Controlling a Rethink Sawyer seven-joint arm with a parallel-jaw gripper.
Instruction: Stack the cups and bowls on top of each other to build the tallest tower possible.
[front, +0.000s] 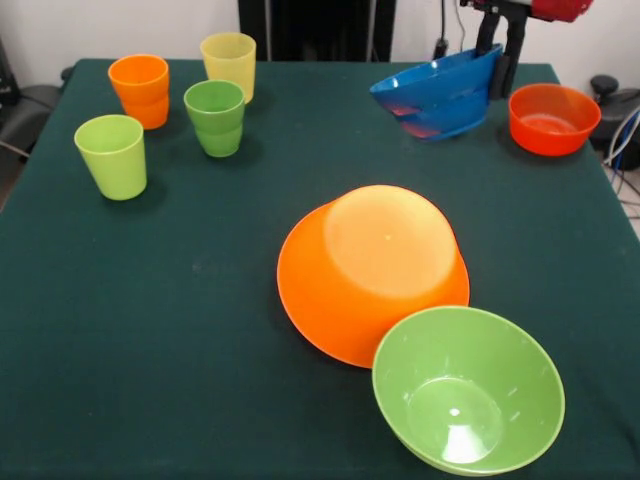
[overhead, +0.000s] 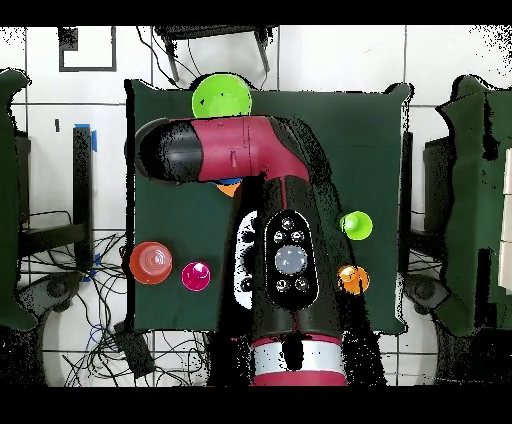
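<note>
Front view: gripper (front: 497, 50) is clamping the tilted blue bowl (front: 440, 93) far right, lifted beside the red-orange bowl (front: 553, 118). Nothing is stacking yet; orange bowl (front: 372, 272) is lying inverted mid-table, cups (front: 170, 105) waiting far left.

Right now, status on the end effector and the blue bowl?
End effector shut on blue bowl, bowl tilted, lifted. Big orange bowl upside down mid-table, unstacked. Red-orange bowl close beside the carry.

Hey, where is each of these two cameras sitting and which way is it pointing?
Front view: across the table from the robot, looking at the cups and bowls; only the gripper shows, top right, gripping the tilted blue bowl.
Overhead view: above, looking straight down; the red and black arm covers the middle.
Both show the light green bowl and small red-orange bowl.
</note>
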